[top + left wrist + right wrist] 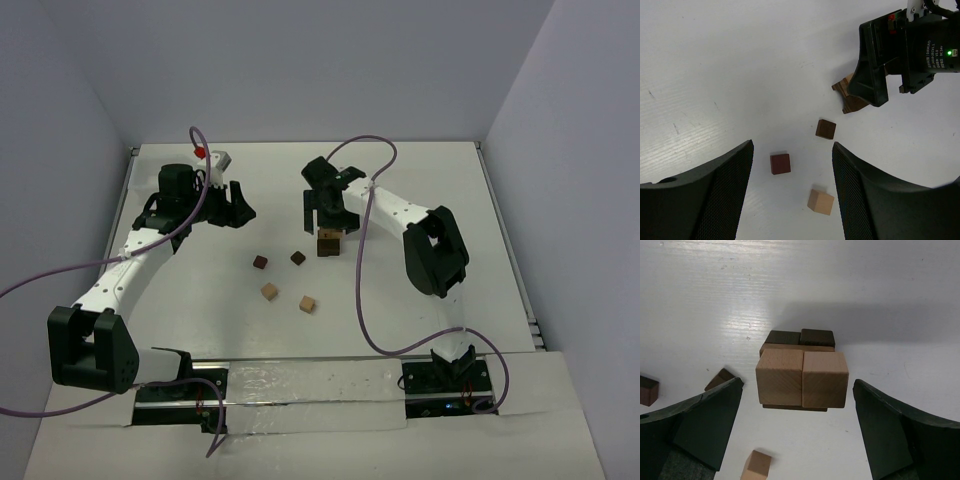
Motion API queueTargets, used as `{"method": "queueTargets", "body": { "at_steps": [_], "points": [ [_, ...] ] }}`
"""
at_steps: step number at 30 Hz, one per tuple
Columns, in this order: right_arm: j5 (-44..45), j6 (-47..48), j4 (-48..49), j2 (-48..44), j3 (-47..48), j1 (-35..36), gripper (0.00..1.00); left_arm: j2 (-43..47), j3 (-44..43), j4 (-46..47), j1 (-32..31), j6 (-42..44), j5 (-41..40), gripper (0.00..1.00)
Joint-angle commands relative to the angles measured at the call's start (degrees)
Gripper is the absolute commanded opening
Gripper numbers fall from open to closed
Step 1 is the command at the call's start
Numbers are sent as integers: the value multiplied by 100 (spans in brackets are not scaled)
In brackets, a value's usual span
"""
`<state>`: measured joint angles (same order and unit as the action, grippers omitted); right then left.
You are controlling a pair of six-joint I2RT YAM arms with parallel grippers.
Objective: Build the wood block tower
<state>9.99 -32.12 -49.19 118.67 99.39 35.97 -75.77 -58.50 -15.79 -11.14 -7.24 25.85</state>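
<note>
The tower [327, 243] stands mid-table: two tan cubes [801, 378] side by side on top of dark brown cubes [800, 337]. My right gripper [797, 390] hovers over it, open, its fingers [705, 420] well apart from the stack's sides and holding nothing. Loose wood blocks lie to the left: a reddish-dark one [260, 262], a dark brown one [297, 257] and two tan ones [269, 291] [307, 303]. My left gripper [228, 212] hangs open and empty at the back left. In its wrist view, the reddish block [780, 163] and a tan block [820, 201] show between its fingers, far below.
White walls enclose the table [420, 190] at the back and sides. The right arm's elbow [436, 255] rises right of the tower. Purple cables loop over both arms. In the left wrist view the right gripper's body [890, 55] hides part of the tower [850, 95].
</note>
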Motion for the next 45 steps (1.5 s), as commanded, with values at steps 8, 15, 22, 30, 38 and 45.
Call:
{"method": "queueTargets", "body": {
  "at_steps": [8, 15, 22, 30, 38, 45],
  "points": [
    [-120, -40, 6, 77, 247, -37, 98, 36, -21, 278, 50, -49, 158, 71],
    [-30, -46, -9, 187, 293, -28, 98, 27, -44, 264, 50, -37, 163, 71],
    [-22, -58, -21, 253, 353, -19, 97, 44, -41, 252, 59, -23, 158, 71],
    [-85, -49, 6, 191, 309, -7, 95, 38, -30, 261, 68, -41, 184, 70],
    [-125, -32, 19, 152, 291, 24, 96, 40, -21, 283, 68, -45, 188, 71],
    [-175, -19, 20, 153, 309, 42, 96, 36, -4, 287, 73, -44, 196, 71]
  ]
}}
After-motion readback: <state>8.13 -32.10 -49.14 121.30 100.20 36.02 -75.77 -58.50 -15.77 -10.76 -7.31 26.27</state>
